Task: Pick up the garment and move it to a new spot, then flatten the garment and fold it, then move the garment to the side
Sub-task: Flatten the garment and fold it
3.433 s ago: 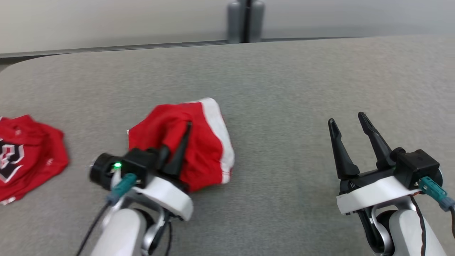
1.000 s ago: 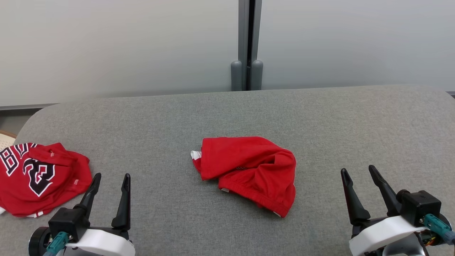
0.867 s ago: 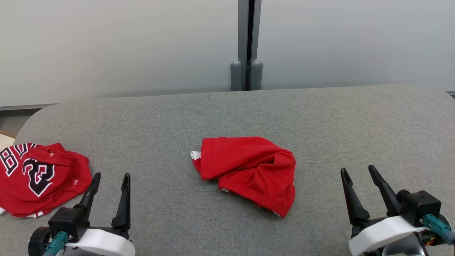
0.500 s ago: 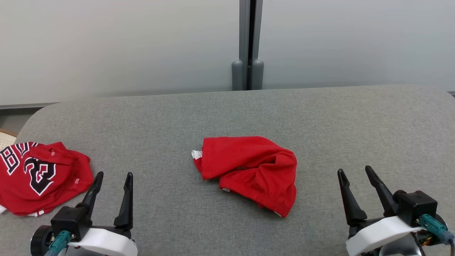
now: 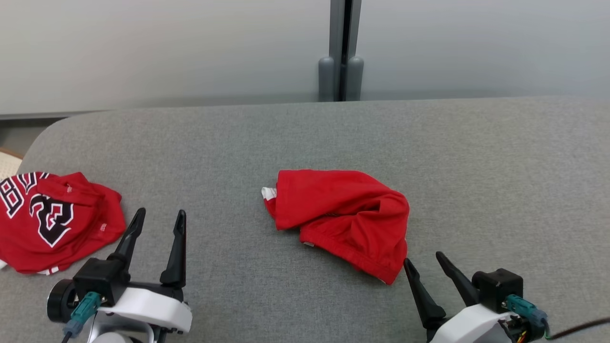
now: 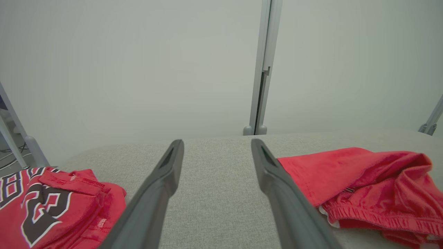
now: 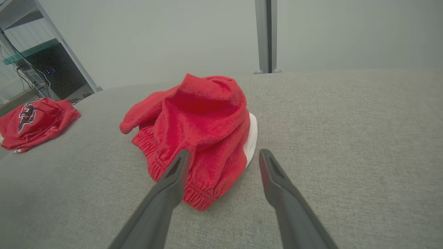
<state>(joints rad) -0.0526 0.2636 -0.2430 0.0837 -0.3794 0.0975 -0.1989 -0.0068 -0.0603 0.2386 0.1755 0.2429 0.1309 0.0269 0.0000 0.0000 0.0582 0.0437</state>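
Garment [image 5: 343,214], red with a white edge [image 5: 268,192] and a gathered elastic hem [image 7: 193,197], lies crumpled near the middle of the grey padded table [image 5: 286,133]; no writing can be read on it. The left gripper [image 5: 160,213] hovers with its jaws wide apart and nothing between them, well to the garment's left. The right gripper [image 5: 422,258], jaws equally wide and empty, sits just beside the garment's near right corner; whether a fingertip touches the hem is unclear. At the table's left end lies a red jersey [image 5: 52,224] with black-and-white block lettering, seemingly "BU" and "23", partly hidden by folds; its small tag is illegible.
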